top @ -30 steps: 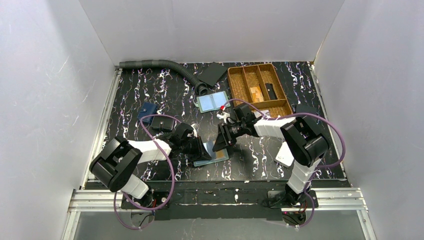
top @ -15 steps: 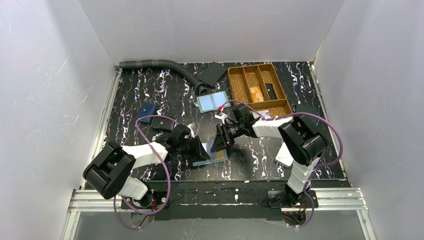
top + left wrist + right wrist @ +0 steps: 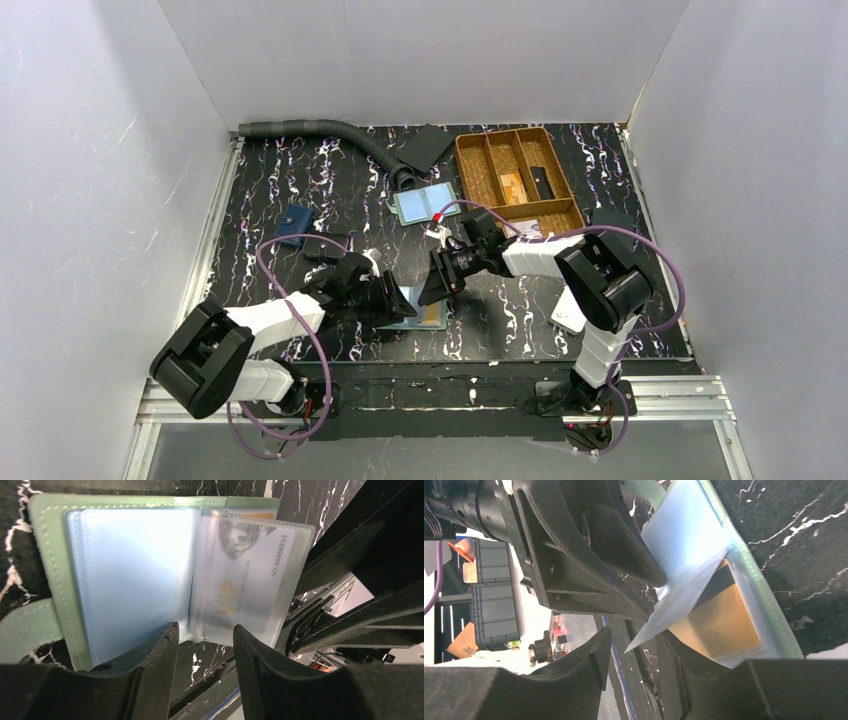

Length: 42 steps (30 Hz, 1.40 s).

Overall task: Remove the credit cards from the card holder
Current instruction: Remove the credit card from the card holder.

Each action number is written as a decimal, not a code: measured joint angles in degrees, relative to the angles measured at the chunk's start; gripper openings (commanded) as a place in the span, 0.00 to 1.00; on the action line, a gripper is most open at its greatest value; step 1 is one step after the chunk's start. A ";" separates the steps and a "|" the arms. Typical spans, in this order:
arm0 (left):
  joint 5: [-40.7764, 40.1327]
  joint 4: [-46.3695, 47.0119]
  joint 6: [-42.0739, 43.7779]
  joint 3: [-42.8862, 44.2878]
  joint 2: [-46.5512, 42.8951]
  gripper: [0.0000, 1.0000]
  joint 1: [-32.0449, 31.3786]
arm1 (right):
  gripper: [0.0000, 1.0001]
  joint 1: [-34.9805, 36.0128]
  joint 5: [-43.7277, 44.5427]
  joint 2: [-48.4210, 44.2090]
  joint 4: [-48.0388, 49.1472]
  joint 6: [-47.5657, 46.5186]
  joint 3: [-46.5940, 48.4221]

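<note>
- Since the earlier frames the left arm's elbow has swung down toward the near-left corner. The left tool [image 3: 400, 300] has spread its jaws from pinched to partly parted.
- The flat, teal-green-edged card holder [image 3: 425, 318] lies open on the black, white-veined table [image 3: 300, 180]. It is near the front edge, between the two tools.
- Inside it, the left wrist view shows a pale-blue panel [image 3: 135, 575] lying flat. Beside that, a clear plastic leaf [image 3: 210, 615] stands raised from the spine, with a pale whitish-grey credit card [image 3: 250, 580] marked "VIP" in it.
- Under the raised leaf, the right wrist view shows an orange-tan panel [image 3: 719, 620] with a dark stripe.
- The left tool hovers at the holder's edge with its jaws partly apart and gripping nothing. The leaf's lower edge stands just beyond the gap.
- The right tool [image 3: 437, 288] faces it from the other side, jaws also partly apart. The leaf's free corner points into the gap, and neither finger visibly presses on it.
- Farther back lies a second open holder [image 3: 425, 203] with two pale-blue panels, just beside a brown divided tray [image 3: 462, 165].
- A grey ribbed hose [image 3: 320, 128] curves along the far edge, and a small dark-blue pouch [image 3: 293, 222] sits at the left.
</note>
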 measured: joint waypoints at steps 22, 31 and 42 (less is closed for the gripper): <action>-5.07 -5.84 -2.12 -5.31 -15.91 0.58 5.75 | 0.45 3.28 0.39 3.63 -3.43 -2.34 7.56; -12.09 -18.47 0.52 -5.31 -32.68 0.97 7.69 | 0.48 5.53 0.59 7.32 -4.50 -2.67 12.20; -5.35 -15.34 4.33 -5.29 -31.67 0.88 8.26 | 0.48 6.21 -1.49 7.85 -17.38 -17.27 19.69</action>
